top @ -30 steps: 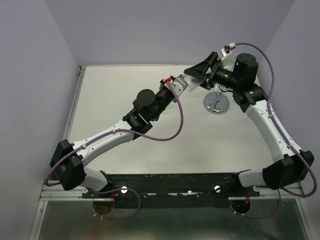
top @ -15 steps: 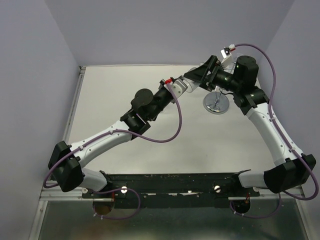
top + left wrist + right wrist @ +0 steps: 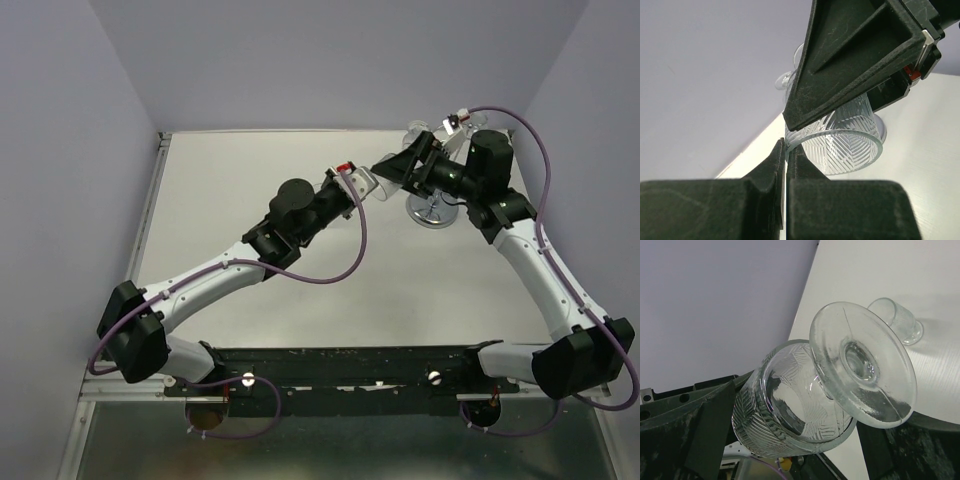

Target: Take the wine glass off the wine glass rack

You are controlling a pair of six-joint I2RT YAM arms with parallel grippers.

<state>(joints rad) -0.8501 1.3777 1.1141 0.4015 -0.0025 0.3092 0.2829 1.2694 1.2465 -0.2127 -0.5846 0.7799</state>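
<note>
The wine glass (image 3: pixel 790 405), clear with a leaf-cut bowl and a wide round foot, hangs tilted in the air between both grippers. My left gripper (image 3: pixel 786 150) is shut on the bowl's rim (image 3: pixel 805 137). My right gripper (image 3: pixel 797 407) is open, one finger on each side of the bowl. In the top view the two grippers meet at the back right, left gripper (image 3: pixel 385 178) against right gripper (image 3: pixel 405 160), and only a bit of the wine glass (image 3: pixel 414 132) shows. The wine glass rack (image 3: pixel 432 212) stands below them, its mirrored disc base half hidden by the right arm.
A small clear glass stands on the white table beyond the glass's foot. Purple walls close in the table at the back and on both sides. The right arm's forearm (image 3: pixel 530 260) runs along the right side.
My left gripper has closed onto the glass's rim. The right gripper has stayed fully open and shifted down, over the rack's base.
</note>
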